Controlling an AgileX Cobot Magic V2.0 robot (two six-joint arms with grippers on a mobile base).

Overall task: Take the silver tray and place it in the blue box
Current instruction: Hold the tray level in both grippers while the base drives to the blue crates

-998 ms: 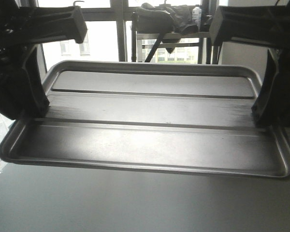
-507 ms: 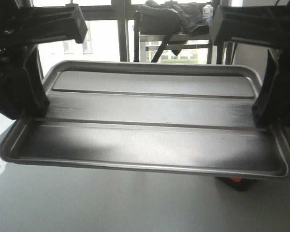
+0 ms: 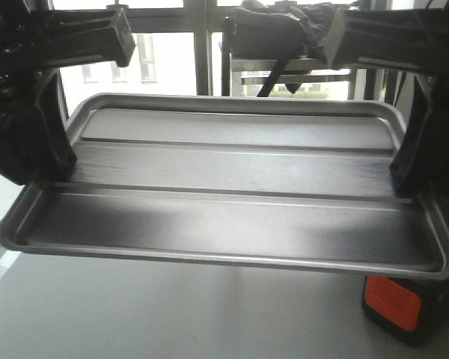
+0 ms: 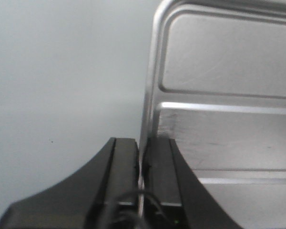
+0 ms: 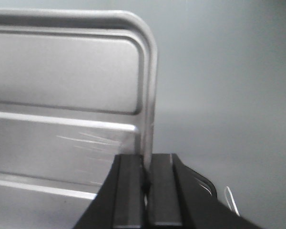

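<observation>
Left pincer (image 4: 142, 160) squeezed tight on left rim of silver tray (image 3: 224, 187), rim pinched between its two fingers. Right pincer (image 5: 145, 164) squeezed tight on right rim, same way. Tray sits between two pincers. Grey desk (image 3: 135, 314) below pincers.

The left gripper (image 4: 141, 150) and right gripper (image 5: 146, 164) pinch opposite rims of the silver tray (image 3: 232, 179), fingers (image 4: 125, 167) closed.

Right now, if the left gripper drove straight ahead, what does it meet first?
The silver tray: the left gripper is shut on its rim. Past its corner only plain grey shows; depth unclear.
</observation>
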